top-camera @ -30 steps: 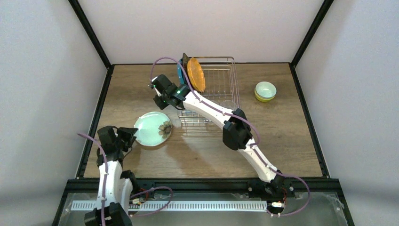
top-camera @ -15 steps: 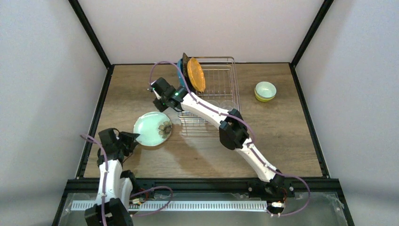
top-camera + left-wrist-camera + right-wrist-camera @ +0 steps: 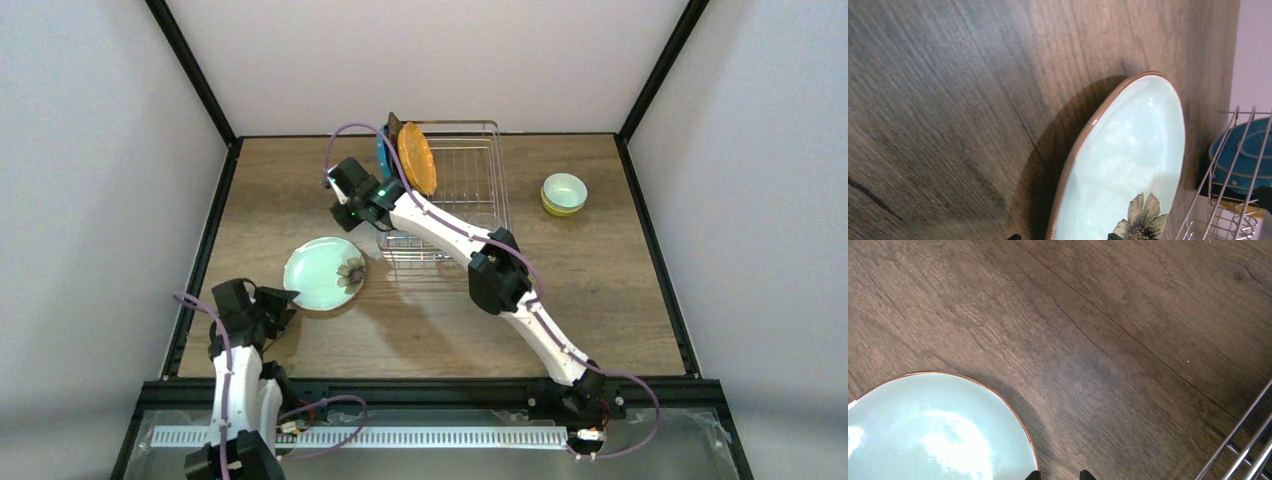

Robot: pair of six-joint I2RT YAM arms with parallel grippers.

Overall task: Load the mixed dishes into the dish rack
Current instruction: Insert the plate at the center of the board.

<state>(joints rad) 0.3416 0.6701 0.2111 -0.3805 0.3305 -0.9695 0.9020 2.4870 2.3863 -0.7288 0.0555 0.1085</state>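
Two arms reach over the wooden table (image 3: 620, 300). The dish rack (image 3: 470, 170) at its far middle serves as the mark for everything else.

Nearest of all, well off the rack's near-left corner, the left gripper (image 3: 284, 299) sits low at the near-left rim of the pale green plate (image 3: 318, 275). Its fingertips barely show in its own wrist view, so I cannot tell whether it is parted or clenched, nor whether it touches the rim. The plate lies flat on the table, outside the rack and near its near-left corner. It is face up, with a brown edge and a flower painted on the side toward the rack.

Farther on, just beside the rack's left side, the right gripper (image 3: 1060, 475) hangs above bare wood between the plate and the rack. Its two fingertips stand apart with only table showing between them, grasping nothing. The right arm crosses over the rack's near-left corner.

Inside the rack, at its left end, the orange plate (image 3: 416, 158) stands on edge. The blue plate (image 3: 382, 158) stands just left of it. A dark corner of the black square plate (image 3: 393, 123) pokes up at the far-left corner.

Right of the rack and apart from it, the mint bowl (image 3: 565, 187) sits nested in the yellow-green bowl (image 3: 550, 208) on the table.
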